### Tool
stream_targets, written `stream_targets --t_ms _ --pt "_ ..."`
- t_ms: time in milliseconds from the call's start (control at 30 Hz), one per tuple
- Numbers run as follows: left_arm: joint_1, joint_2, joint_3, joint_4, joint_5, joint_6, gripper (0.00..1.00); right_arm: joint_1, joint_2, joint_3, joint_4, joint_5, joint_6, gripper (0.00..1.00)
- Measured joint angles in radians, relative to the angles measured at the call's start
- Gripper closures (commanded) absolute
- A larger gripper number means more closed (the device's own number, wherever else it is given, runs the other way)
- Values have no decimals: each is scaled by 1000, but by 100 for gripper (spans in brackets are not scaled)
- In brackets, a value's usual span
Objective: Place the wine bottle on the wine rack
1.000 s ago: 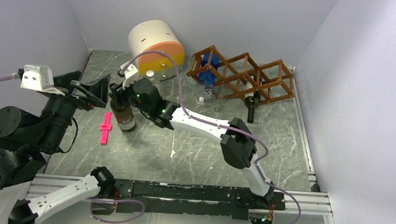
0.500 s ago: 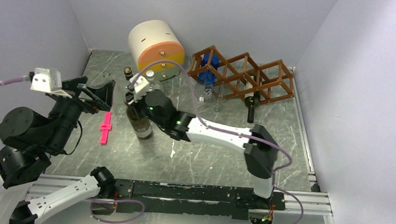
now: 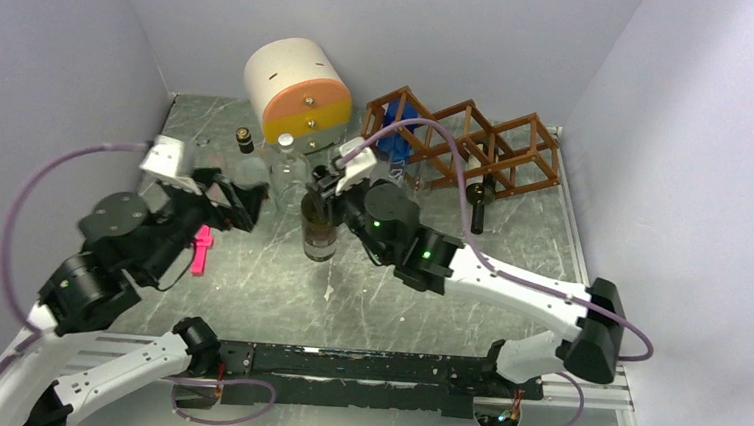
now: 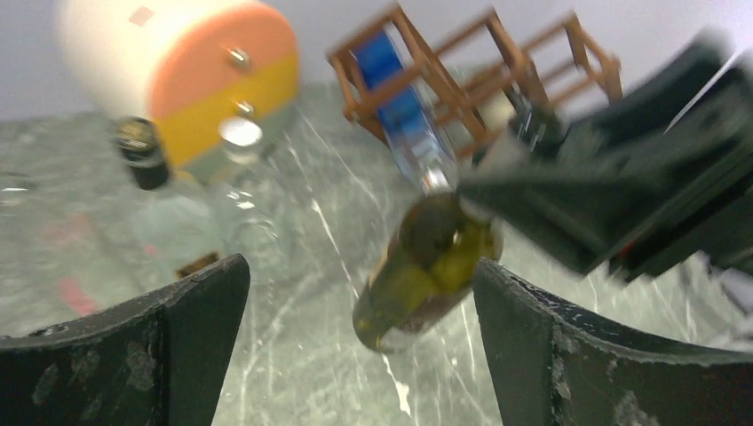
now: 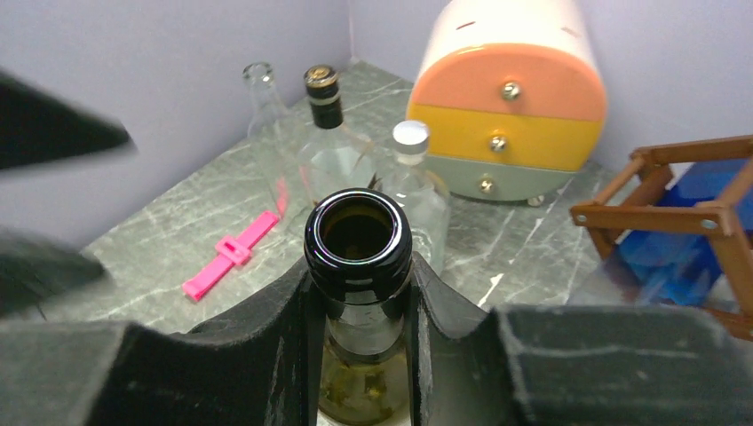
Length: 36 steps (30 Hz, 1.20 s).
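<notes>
The bottle (image 3: 318, 234) is gripped by the neck in the right pincer (image 3: 326, 197), held upright over the desk (image 3: 397, 295), well apart from the rack (image 3: 478, 145). The left pincer (image 4: 360, 275) is spread wide open beside it.

Right arm (image 3: 508, 282) reaches left-forward, right gripper (image 5: 359, 302) clamped on wine bottle (image 5: 358, 232) neck. Left arm (image 3: 99, 264) raised, left gripper (image 4: 355, 346) aimed at it — fingers spread wide.

Top view looking down, wrist views close and low, all sharing the wine bottle (image 3: 318, 237)
</notes>
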Motion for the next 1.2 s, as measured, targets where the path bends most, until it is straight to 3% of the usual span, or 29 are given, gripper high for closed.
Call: stream_targets --t_ms 267,600,1200 --pt "0 73 -232 117 266 29 4 -19 -93 0 -108 87 47 100" --pt "0 127 -388 423 417 57 1 -52 -143 16 -220 91 101 100" --pt "0 451 -520 946 625 162 1 -109 -247 47 -282 -40 112 100"
